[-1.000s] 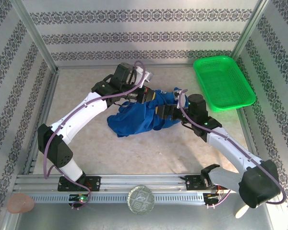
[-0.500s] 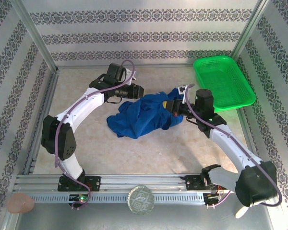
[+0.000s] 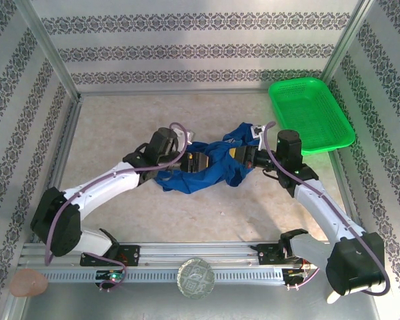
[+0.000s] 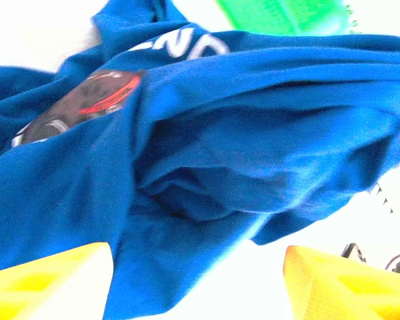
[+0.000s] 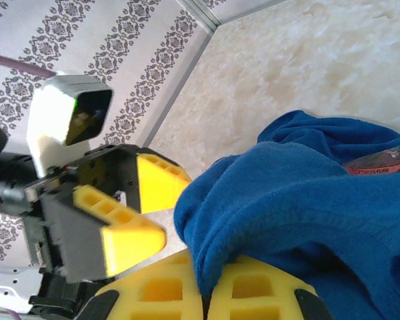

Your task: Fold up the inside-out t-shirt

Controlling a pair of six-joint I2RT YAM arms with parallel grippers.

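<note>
The inside-out t-shirt (image 3: 210,170) is a crumpled royal-blue heap at mid-table, with one end raised toward the right. My right gripper (image 3: 247,157) is shut on a fold of its cloth (image 5: 287,200); the two yellow fingers (image 5: 153,293) press together around that fold. My left gripper (image 3: 199,162) is at the heap's left side, open. In the left wrist view its yellow fingertips (image 4: 50,280) stand wide apart, with the t-shirt (image 4: 207,153) hanging just ahead and partly between them. A red and white print (image 4: 100,93) shows on the cloth. The left gripper (image 5: 137,207) also appears open in the right wrist view.
A green mesh basket (image 3: 310,115) stands at the back right, just beyond the right gripper. Patterned walls and metal frame posts (image 3: 50,57) close in the table. The arm bases sit on the rail (image 3: 200,255) at the near edge.
The left gripper let go of the shirt, opened, and swung from the far side to the heap's left. The right gripper shut on the cloth.
</note>
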